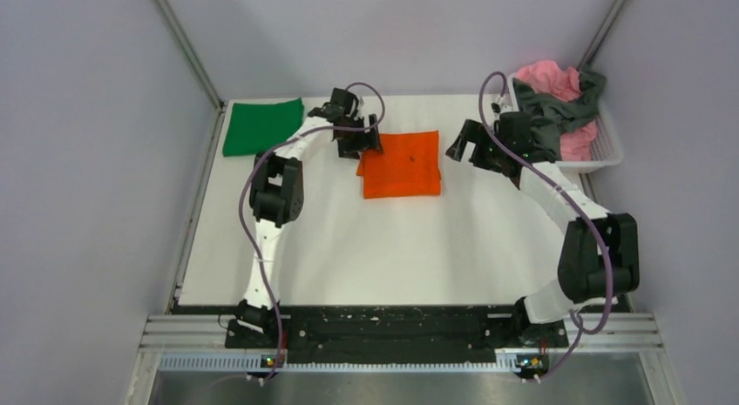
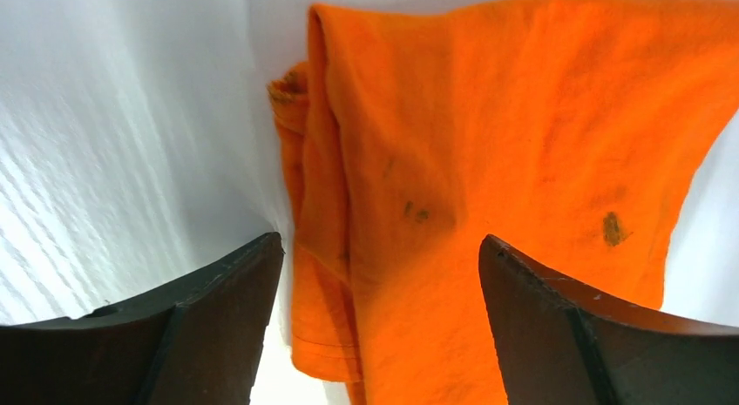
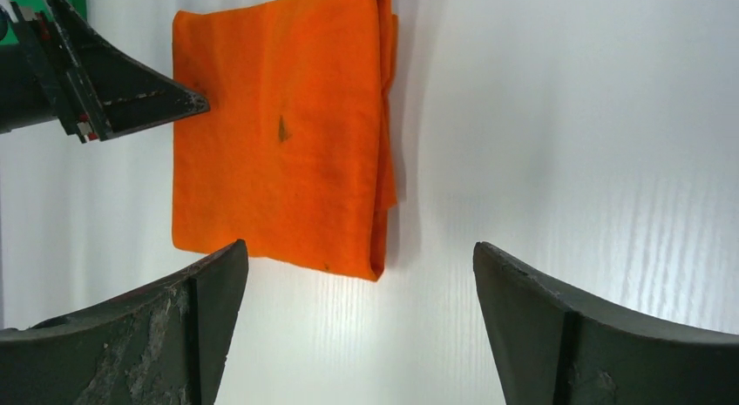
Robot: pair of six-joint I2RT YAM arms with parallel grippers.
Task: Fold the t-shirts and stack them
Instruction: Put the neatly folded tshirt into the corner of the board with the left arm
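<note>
Top, left-wrist and right-wrist views of the two arms over a white table. The left gripper stands wide open and holds nothing; its two dark fingers frame the folded orange t-shirt, which lies flat on the table directly ahead of and beneath the fingertips. The shirt's layered, folded edge lies near the finger on the left of that view, and small dark marks dot the cloth. The right gripper is likewise spread wide and empty. It hovers over bare table beside the orange t-shirt, which lies ahead of it and toward its left finger, apart from both fingers. In the right-wrist view one finger of the left gripper reaches the far edge of the shirt; whether it touches the cloth cannot be told. A folded green t-shirt lies flat beyond the left gripper's outer side, well apart from it. A pink t-shirt and a dark grey t-shirt lie crumpled together in a white basket just beyond the right gripper's outer side.
</note>
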